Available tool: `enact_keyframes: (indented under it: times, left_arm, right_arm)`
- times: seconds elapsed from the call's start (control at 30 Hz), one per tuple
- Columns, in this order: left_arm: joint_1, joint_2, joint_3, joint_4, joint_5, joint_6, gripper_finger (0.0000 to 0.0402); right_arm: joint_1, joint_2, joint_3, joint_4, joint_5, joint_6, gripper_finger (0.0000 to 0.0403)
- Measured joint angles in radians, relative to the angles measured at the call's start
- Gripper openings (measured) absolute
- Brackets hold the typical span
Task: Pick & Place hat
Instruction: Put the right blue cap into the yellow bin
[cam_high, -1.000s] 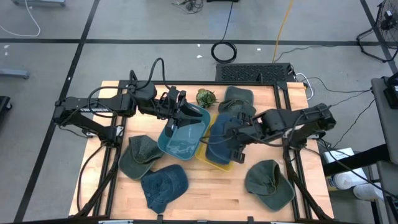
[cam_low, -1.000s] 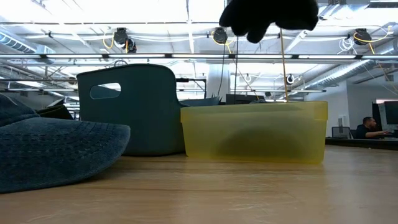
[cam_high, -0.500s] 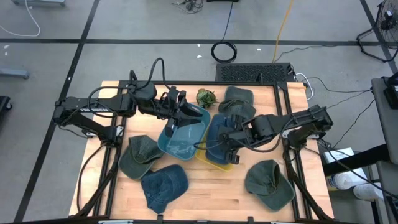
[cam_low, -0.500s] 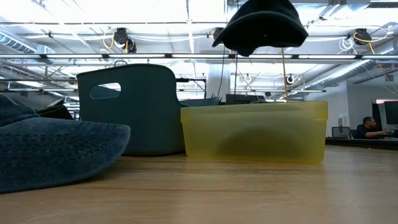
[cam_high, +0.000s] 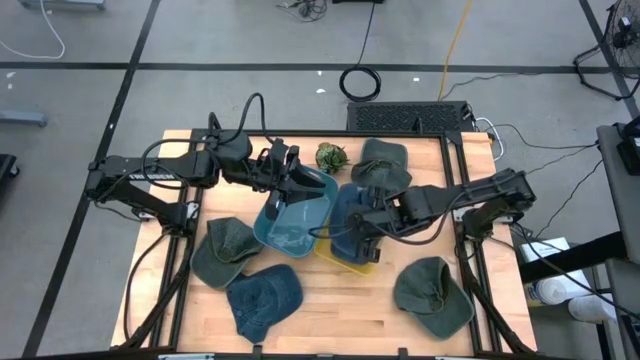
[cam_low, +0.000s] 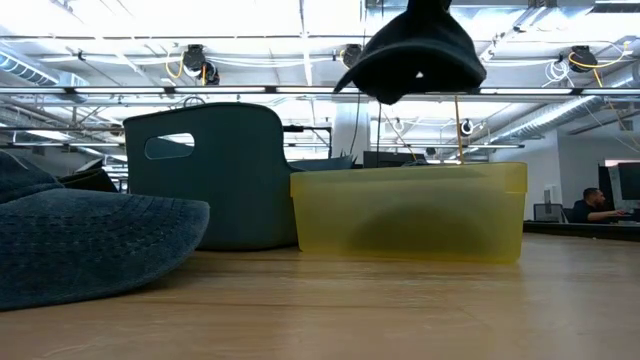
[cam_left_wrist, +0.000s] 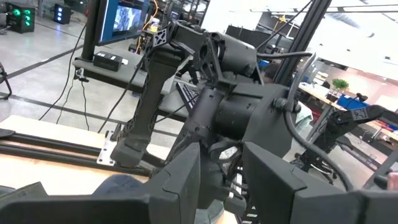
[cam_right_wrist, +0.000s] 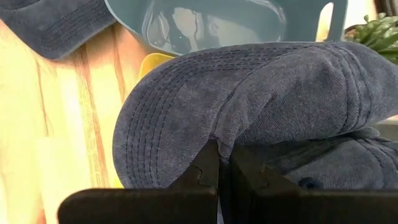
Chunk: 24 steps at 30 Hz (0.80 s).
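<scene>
My right gripper (cam_high: 362, 226) is shut on a blue denim hat (cam_high: 345, 212) and holds it over the yellow bin (cam_high: 345, 255). In the low view the hat (cam_low: 415, 55) hangs well above that bin (cam_low: 410, 210). The right wrist view shows the hat (cam_right_wrist: 261, 106) with its stitched brim (cam_right_wrist: 155, 143). My left gripper (cam_high: 287, 170) waits open over the far rim of the teal bin (cam_high: 295, 220), its fingers apart in the left wrist view (cam_left_wrist: 221, 180). My right gripper pinches a fold of the hat's cloth (cam_right_wrist: 219, 138) between its two fingers, beside the brim. It comes at the hat from the table's right side, slanting down. The hat is lifted clear, hanging above the yellow bin.
Other hats lie on the table: a green one (cam_high: 225, 248) and a blue one (cam_high: 265, 298) near the left, a green one (cam_high: 432, 295) near the right, another green one (cam_high: 380, 160) at the far side. A small plant (cam_high: 331, 156) stands behind the bins.
My right gripper has come down a little with the blue hat, keeping it over the yellow bin. In the low view the hat has come down a little and turned. The left arm has kept still.
</scene>
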Motion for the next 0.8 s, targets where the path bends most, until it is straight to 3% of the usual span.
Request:
enact_keyframes:
  times: [0.8]
  left_arm:
    - [0.0, 0.0, 0.0, 0.0, 0.0, 0.0, 0.0129]
  right_arm:
    - [-0.019, -0.034, -0.309, 0.306, -0.054, -0.014, 0.0]
